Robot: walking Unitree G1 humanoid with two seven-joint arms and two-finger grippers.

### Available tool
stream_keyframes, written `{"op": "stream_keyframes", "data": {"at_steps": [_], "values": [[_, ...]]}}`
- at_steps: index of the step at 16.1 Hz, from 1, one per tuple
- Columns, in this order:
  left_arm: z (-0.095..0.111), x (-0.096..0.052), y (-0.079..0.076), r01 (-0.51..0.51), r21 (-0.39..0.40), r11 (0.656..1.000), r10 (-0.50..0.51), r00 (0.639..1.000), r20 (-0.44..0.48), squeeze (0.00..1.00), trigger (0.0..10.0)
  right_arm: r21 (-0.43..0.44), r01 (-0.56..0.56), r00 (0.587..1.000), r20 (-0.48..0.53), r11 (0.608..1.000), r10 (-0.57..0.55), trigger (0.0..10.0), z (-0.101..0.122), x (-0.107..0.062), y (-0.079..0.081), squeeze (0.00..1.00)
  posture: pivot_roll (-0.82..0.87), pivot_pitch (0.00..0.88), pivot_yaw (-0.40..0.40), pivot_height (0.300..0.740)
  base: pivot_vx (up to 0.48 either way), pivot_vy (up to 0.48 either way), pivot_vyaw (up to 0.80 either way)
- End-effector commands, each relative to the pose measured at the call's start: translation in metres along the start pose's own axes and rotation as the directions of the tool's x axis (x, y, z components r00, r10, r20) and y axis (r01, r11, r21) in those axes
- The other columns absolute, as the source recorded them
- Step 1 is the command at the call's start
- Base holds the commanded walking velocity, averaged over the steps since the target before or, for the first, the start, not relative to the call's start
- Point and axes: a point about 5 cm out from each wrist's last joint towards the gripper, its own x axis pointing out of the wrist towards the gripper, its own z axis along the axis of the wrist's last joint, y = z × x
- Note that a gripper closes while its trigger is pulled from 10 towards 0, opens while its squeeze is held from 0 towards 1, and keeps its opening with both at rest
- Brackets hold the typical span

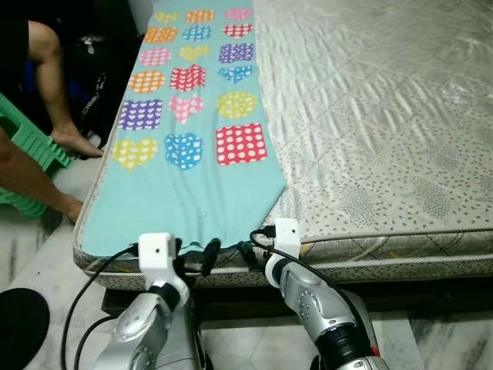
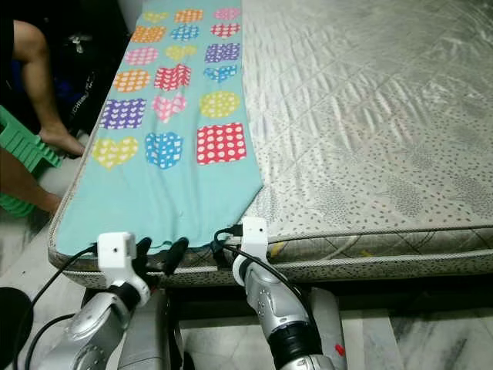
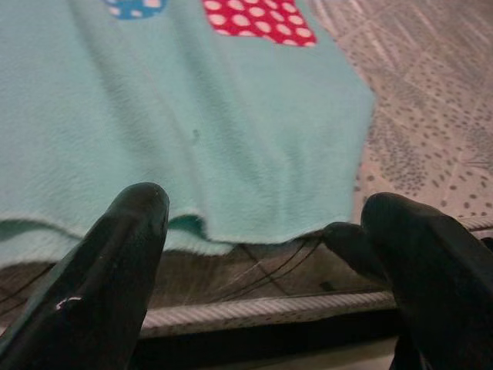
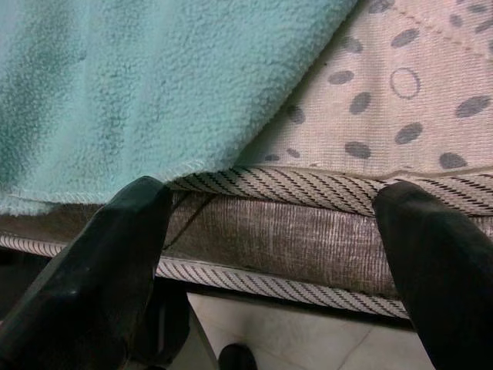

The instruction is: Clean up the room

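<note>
Bare mattress [image 1: 385,116], teal blanket [image 1: 192,185] laid lengthwise along its left side, near hem at the foot edge. Left gripper [image 1: 196,258] spread wide, just short of that hem, blanket straight ahead. Right gripper [image 1: 254,250] also spread, at the hem's right corner, equally near.

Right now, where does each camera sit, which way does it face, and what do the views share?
Head eyes: look forward and down at the teal blanket on the mattress; both arms show, left gripper, right gripper.
Left wrist: faces the blanket's near hem past its open fingers.
Right wrist: faces the mattress edge between open fingers.
Shared: the blanket's hem.
</note>
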Motion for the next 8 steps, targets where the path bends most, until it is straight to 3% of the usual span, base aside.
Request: {"op": "stream_keyframes", "data": {"at_steps": [1,3,5,7,8], "values": [[-0.001,-0.004,0.005,-0.025,0.002,1.000,0.025,1.000,-0.009,0.00,10.0,0.080,-0.142,0.984,-0.096,0.987,0.149,10.0,-0.020,0.007,0.061,0.00,0.06,0.129,0.080,0.539,0.000,0.000,0.00],[0.000,-0.004,0.003,-0.021,0.003,1.000,0.021,1.000,-0.011,0.00,10.0,0.149,-0.168,0.981,-0.073,0.974,0.180,10.0,-0.017,0.009,0.070,0.00,0.05,0.129,0.084,0.539,0.000,0.000,0.00],[0.001,-0.002,0.000,-0.014,0.002,1.000,0.014,1.000,-0.011,0.00,10.0,0.234,-0.288,0.958,0.056,0.929,0.283,10.0,0.013,0.006,0.085,0.00,0.05,0.125,0.089,0.539,0.000,0.000,0.00],[0.001,-0.001,0.000,-0.011,0.002,1.000,0.011,1.000,-0.011,0.00,10.0,0.223,-0.356,0.934,0.066,0.907,0.351,10.0,0.020,0.002,0.089,0.00,0.04,0.124,0.090,0.539,0.000,0.000,0.00],[0.000,0.000,0.000,-0.009,0.002,1.000,0.009,1.000,-0.014,0.00,10.0,0.184,-0.394,0.917,0.008,0.901,0.399,10.0,0.011,-0.001,0.091,0.00,0.04,0.125,0.090,0.539,0.000,0.000,0.00]]}}
